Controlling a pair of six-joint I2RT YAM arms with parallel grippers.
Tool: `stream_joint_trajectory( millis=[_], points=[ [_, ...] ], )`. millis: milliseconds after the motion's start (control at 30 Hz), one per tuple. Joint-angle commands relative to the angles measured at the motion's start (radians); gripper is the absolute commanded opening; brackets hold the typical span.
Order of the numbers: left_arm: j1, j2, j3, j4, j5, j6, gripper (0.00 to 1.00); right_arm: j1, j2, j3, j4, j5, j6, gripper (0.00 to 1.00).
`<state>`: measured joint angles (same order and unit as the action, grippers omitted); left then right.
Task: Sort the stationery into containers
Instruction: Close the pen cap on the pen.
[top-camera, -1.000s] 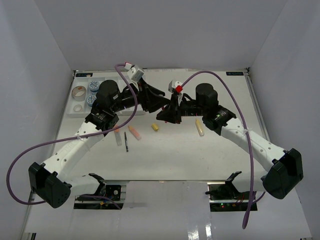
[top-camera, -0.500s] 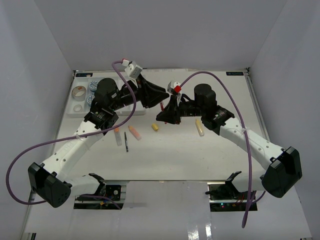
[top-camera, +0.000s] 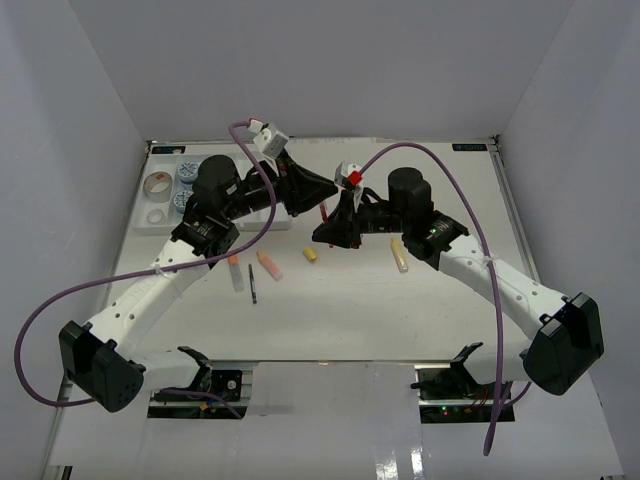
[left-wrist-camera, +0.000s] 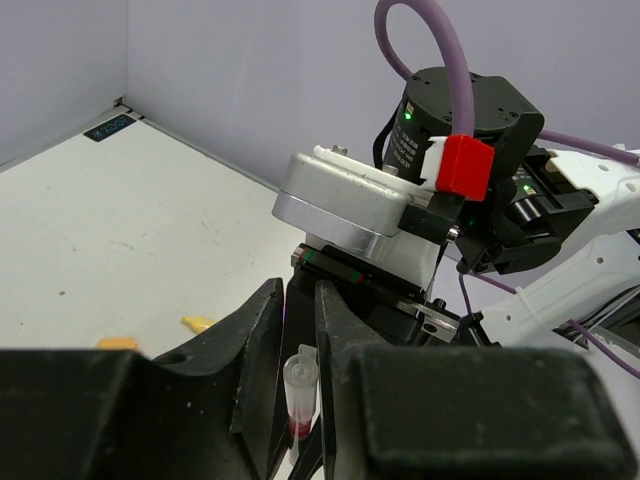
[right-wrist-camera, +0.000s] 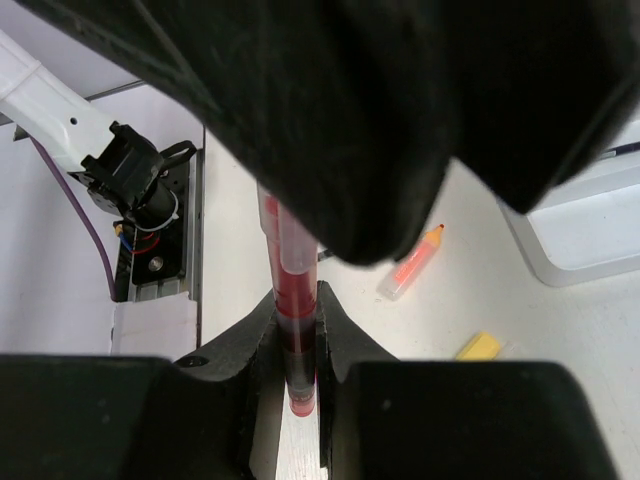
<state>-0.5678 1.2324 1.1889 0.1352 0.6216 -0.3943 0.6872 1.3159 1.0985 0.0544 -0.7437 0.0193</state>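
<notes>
A red pen (top-camera: 324, 212) is held in the air above the middle of the table, between the two arms. My right gripper (top-camera: 323, 233) is shut on its red barrel (right-wrist-camera: 290, 270), with the fingers (right-wrist-camera: 322, 310) pressed against both sides. My left gripper (top-camera: 322, 197) comes from the far left and has its jaws narrowed round the pen's clear cap end (left-wrist-camera: 300, 385), which sits against the right finger (left-wrist-camera: 330, 330). The white compartment tray (top-camera: 150, 222) lies at the far left, partly hidden under the left arm, with a tape roll (top-camera: 155, 184) and two blue-white tubs (top-camera: 186, 173) in it.
On the table below lie an orange marker (top-camera: 268, 264), a yellow eraser (top-camera: 310, 254), a yellow marker (top-camera: 400, 254), a pale marker (top-camera: 236, 272) and a thin dark pen (top-camera: 252, 283). Purple cables loop over both arms. White walls enclose the table.
My left gripper has closed in round the top of the red pen. The right gripper has kept its hold, and both arms have barely shifted.
</notes>
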Motion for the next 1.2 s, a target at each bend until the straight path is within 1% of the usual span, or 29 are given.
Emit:
stream_joint_trajectory(
  millis=[0,133,167,233,367,800,1167],
  points=[
    [-0.004,-0.001,0.015,0.007,0.032,0.002,0.29,-0.003,-0.001,0.012,0.042,-0.013,0.005,0.08],
    [-0.004,0.002,0.005,0.01,0.044,0.002,0.26,-0.005,-0.004,0.017,0.045,-0.023,0.011,0.08],
    [-0.004,0.002,0.002,0.01,0.049,0.0,0.19,-0.005,-0.006,0.02,0.045,-0.026,0.011,0.08],
    [-0.003,0.001,-0.008,0.014,0.058,-0.003,0.15,-0.005,-0.009,0.02,0.05,-0.026,0.014,0.08],
    [-0.004,-0.007,-0.012,0.018,0.064,-0.002,0.01,-0.008,-0.012,0.024,0.058,-0.042,0.027,0.08],
    [-0.004,-0.024,-0.049,0.034,0.104,-0.012,0.0,-0.014,-0.02,0.041,0.091,-0.08,0.062,0.08],
    [-0.004,-0.04,-0.095,0.026,0.144,-0.028,0.0,-0.023,-0.023,0.092,0.091,-0.062,0.047,0.08]
  ],
)
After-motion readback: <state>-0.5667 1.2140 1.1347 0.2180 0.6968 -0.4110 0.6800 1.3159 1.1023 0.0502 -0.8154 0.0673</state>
